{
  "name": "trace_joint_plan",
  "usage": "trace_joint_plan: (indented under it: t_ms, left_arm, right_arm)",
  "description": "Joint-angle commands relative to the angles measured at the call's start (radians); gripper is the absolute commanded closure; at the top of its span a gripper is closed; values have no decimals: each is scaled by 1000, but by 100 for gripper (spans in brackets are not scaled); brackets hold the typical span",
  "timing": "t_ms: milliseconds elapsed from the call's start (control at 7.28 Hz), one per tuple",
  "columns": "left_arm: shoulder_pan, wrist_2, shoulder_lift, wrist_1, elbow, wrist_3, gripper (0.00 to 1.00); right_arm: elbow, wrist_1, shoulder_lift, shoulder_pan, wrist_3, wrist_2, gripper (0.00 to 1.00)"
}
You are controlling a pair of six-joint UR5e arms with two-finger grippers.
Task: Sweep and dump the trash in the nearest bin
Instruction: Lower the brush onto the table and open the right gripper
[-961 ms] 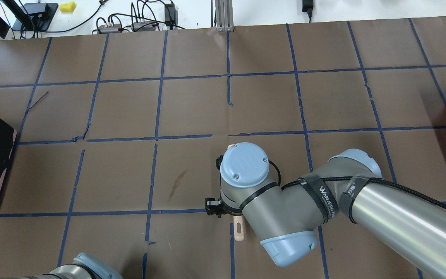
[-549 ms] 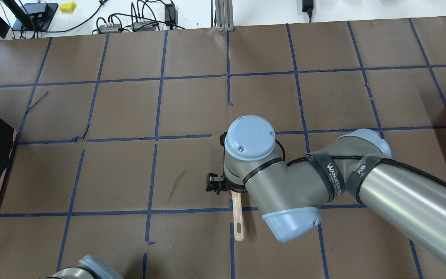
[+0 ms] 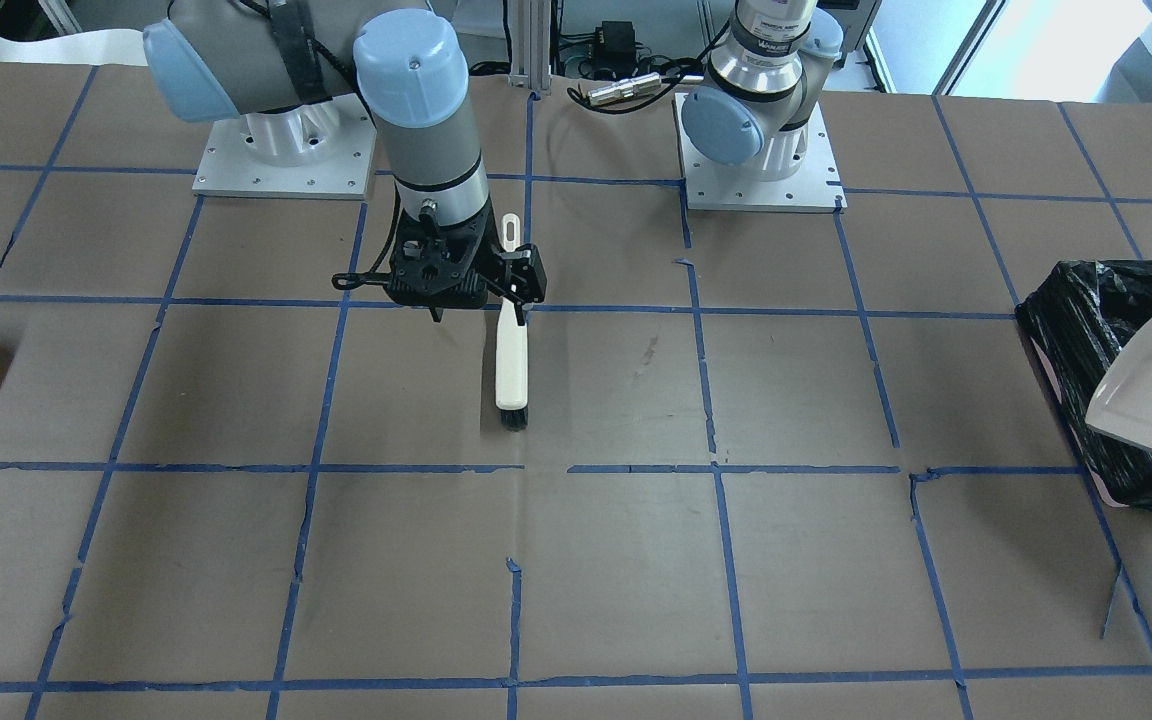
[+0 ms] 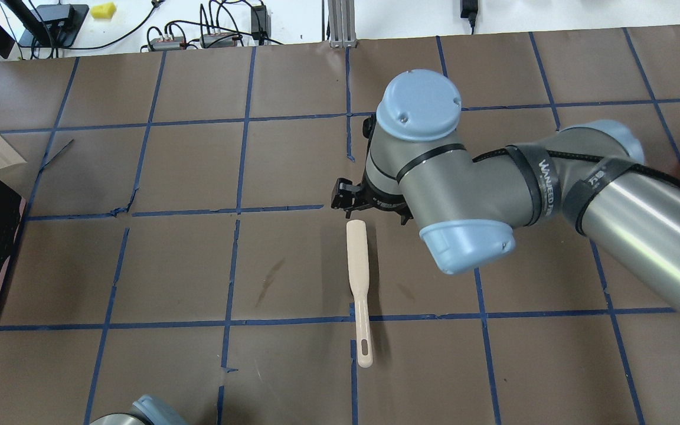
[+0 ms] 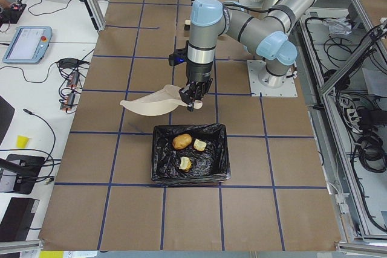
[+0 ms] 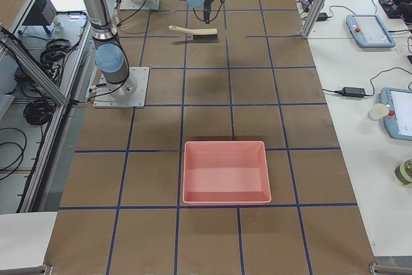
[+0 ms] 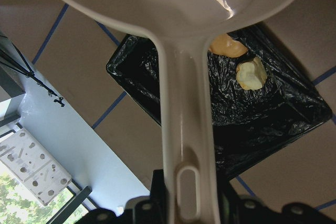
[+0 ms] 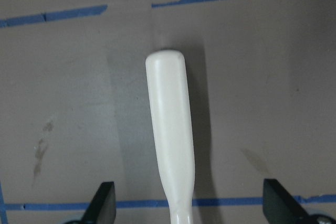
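While the left gripper [image 5: 195, 96] is clenched on the dustpan [image 5: 151, 102] handle, it holds the pan up off the table [image 4: 169, 265] at the bin [image 5: 222, 155], which stands at the end on the robot's left. From the front the pan overlaps the bin's outer part. The left wrist camera looks along the handle and sees the black bag below and beyond the scoop.

The trash [image 5: 181, 142] is in the bin. Three small lumps lie close together on the crinkled bag: a tan-orange ball, a bread-like chunk just beside it and a pale piece a little apart. The wrist view catches only two of them past the pan's edge.

Near the middle of the table the brush [image 4: 356, 265] lies flat by itself, its thin handle end toward the robot and its dark bristles pointing down. The right gripper [image 8: 191, 200] hangs above it, clear of it. Its fingers [image 8: 102, 205] are spread wide with nothing in them, and the brush's broad end shows on the table between them. From overhead the arm's wrist sits just past that broad end.

A pink tub [image 6: 190, 172] stands at the far end on the robot's right, well apart from the brush.
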Motion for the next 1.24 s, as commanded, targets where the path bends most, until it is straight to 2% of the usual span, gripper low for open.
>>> trace_joint_plan:
  t_ms: [0,137,275,687,824,1099]
  left_arm:
    - [-124,-8,-18,-54,-6,-159,99]
    - [-190,-8,-18,-56,-22,-248,99]
    - [-259,-14,-18,-63,-47,-319,99]
    - [-468,-51,-13,-63,-107,-586,99]
    - [-507,-133,-13,-65,-124,-627,99]
    - [-559,-260,-18,-68,-180,-843,99]
  right_arm:
    - [-210,206,28,-76,-6,-31,0]
    - [-296,297,30,-78,-9,-106,0]
    - [-324,313,31,-85,-16,-114,0]
    - [-317,309,36,-99,-64,-99,0]
    - [-311,315,41,-114,-82,-100,0]
    - [-311,322,35,-178,-223,-102,0]
